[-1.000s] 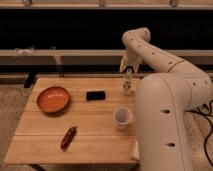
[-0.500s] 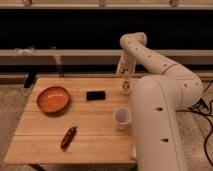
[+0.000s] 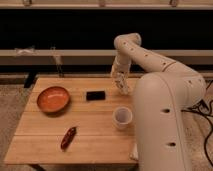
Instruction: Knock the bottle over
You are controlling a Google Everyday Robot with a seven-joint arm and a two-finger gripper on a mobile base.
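Bottle (image 3: pixel 126 89) sits near the table's (image 3: pixel 45 135) back right edge, mostly in view at the gripper's tip, leaning with its top to the left. Cup (image 3: pixel 122 117) stands nearer the front; black object (image 3: pixel 95 95), orange bowl (image 3: pixel 53 99) and red item (image 3: pixel 68 137) lie leftward. Arm has swung left and down since half a second ago.

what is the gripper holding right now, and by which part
Cannot be told. The gripper hangs low over the table's far right side, and the bottle shows at its tip, but not whether it is held.

The end effector (image 3: pixel 121 85) has swung left, seemingly over the bottle's spot.
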